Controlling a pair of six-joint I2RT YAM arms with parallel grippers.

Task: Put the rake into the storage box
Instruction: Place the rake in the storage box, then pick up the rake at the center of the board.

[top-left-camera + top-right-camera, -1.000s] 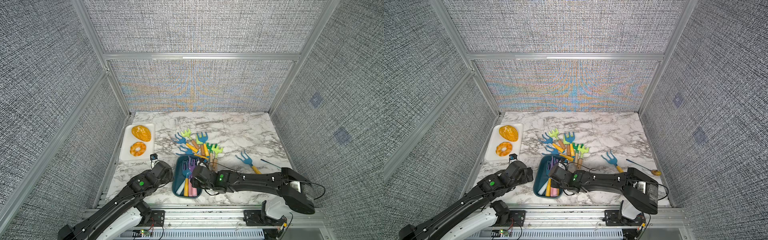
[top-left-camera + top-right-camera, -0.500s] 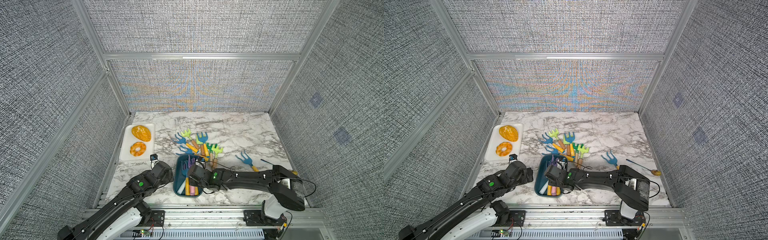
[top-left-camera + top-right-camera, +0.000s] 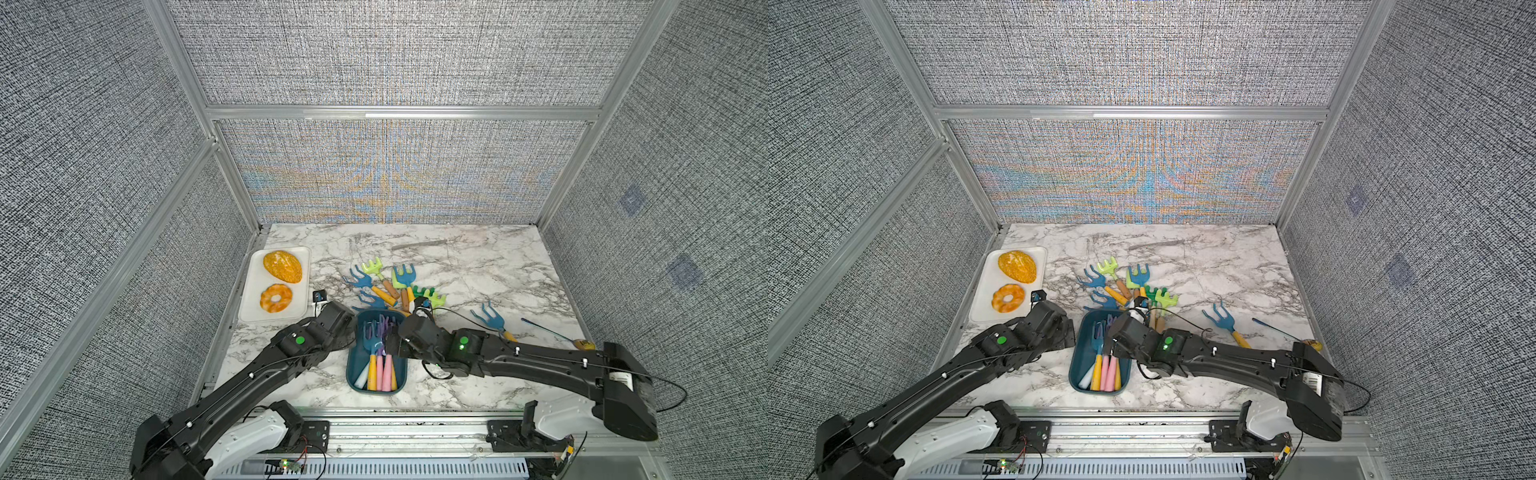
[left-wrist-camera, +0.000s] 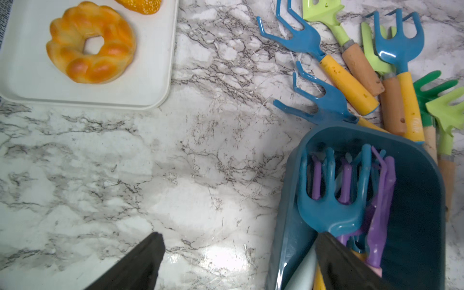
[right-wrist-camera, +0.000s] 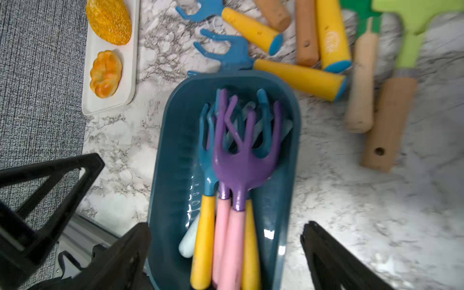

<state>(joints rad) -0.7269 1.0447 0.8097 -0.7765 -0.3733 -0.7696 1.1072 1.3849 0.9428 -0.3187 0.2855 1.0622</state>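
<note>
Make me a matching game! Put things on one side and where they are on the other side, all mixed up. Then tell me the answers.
Things:
1. top purple rake
2. ring-shaped bread
3. lone blue rake
4. right gripper

Where or how:
A. on the white tray
B. open, over the storage box
C. lying inside the storage box
D. by itself on the marble table

Pairs: 1-C, 2-A, 3-D, 4-B.
</note>
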